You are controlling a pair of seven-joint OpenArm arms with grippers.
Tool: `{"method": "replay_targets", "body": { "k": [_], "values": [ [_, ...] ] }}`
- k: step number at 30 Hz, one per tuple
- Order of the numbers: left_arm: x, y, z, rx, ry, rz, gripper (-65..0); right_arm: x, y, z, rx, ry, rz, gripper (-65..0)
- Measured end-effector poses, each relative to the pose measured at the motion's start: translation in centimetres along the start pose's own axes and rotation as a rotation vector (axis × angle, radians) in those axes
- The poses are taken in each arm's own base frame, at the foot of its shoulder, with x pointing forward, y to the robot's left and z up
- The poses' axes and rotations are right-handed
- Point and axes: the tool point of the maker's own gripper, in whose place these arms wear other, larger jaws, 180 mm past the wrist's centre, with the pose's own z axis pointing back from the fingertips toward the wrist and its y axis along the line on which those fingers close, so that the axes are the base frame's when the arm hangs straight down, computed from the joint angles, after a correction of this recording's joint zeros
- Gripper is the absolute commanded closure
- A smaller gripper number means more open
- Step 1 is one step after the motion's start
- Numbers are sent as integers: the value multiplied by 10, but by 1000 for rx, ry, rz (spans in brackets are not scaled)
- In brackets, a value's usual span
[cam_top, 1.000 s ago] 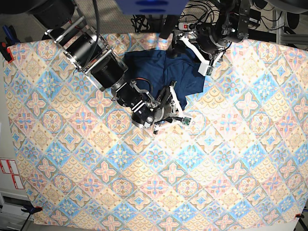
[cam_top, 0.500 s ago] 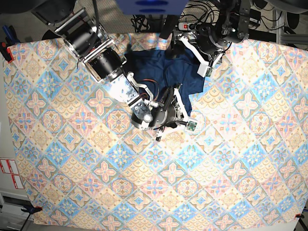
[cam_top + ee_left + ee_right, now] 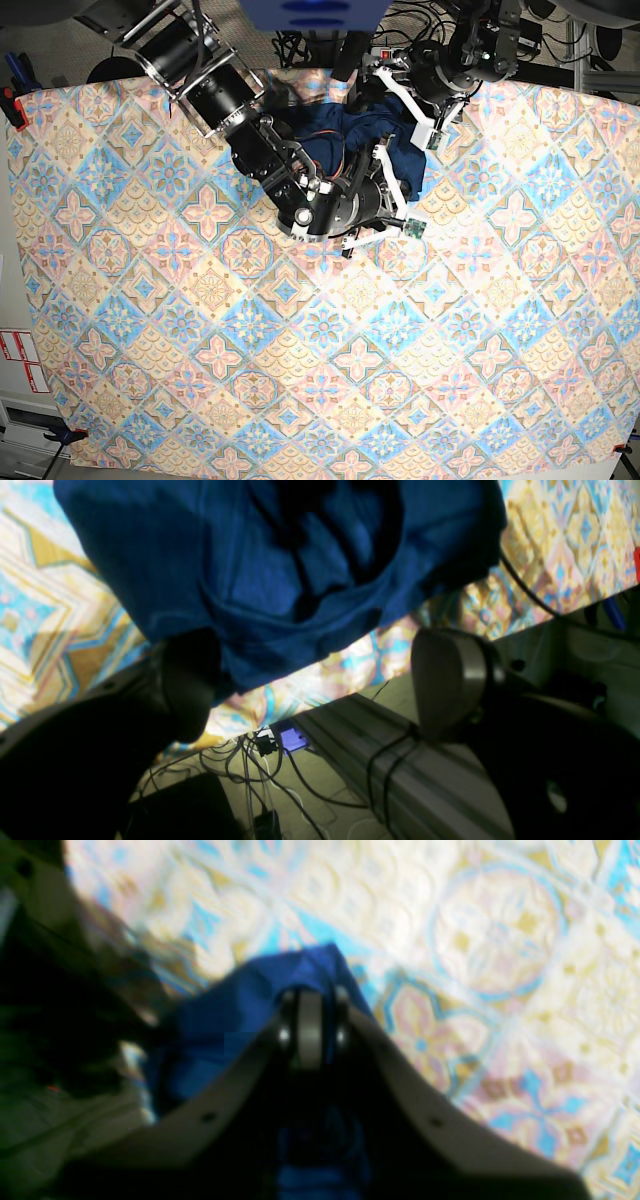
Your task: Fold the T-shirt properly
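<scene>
The dark navy T-shirt [image 3: 345, 135] lies bunched near the table's back edge, partly under my right arm. My right gripper [image 3: 382, 156] is over the shirt's right part. In the right wrist view, my right gripper [image 3: 310, 1007] is shut on a fold of the T-shirt [image 3: 235, 1015], lifted a little above the patterned cloth. My left gripper [image 3: 438, 120] hangs over the shirt's back right edge, wide open. In the left wrist view, my left gripper [image 3: 320, 665] stands open with the T-shirt [image 3: 280, 570] ahead of its fingers [image 3: 192, 680] and nothing between them.
The pastel patterned tablecloth [image 3: 300, 350] covers the whole table. Cables and a power strip [image 3: 385, 50] lie behind the back edge, close to the shirt. A red clamp [image 3: 10, 102] grips the left edge. The aluminium frame [image 3: 400, 780] runs below the left gripper.
My right arm has swung up and to the right, carrying the shirt's edge toward the back. The shirt is now more bunched. My left gripper has barely moved.
</scene>
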Motion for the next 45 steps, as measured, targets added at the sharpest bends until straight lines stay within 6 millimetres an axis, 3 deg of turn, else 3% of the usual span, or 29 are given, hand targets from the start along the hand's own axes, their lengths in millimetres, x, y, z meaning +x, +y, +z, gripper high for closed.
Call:
{"method": "replay_targets", "body": {
  "k": [4, 22, 31, 37, 45],
  "values": [
    [10, -5, 5, -8, -35, -16, -589, 3, 1, 0, 9, -11, -6, 0],
    [11, -7, 7, -10, -38, -19, -589, 0, 1, 0, 11, -6, -10, 0],
    [12, -6, 7, -6, -41, -22, -589, -20, 0, -8, 28, 37, -48, 0],
    [28, -2, 2, 0, -64, -43, -589, -28, -4, -6, 15, 58, -46, 0],
    [11, 0, -16, -13, 1, -27, -589, -25, -4, -7, 15, 53, -48, 0]
  ]
}}
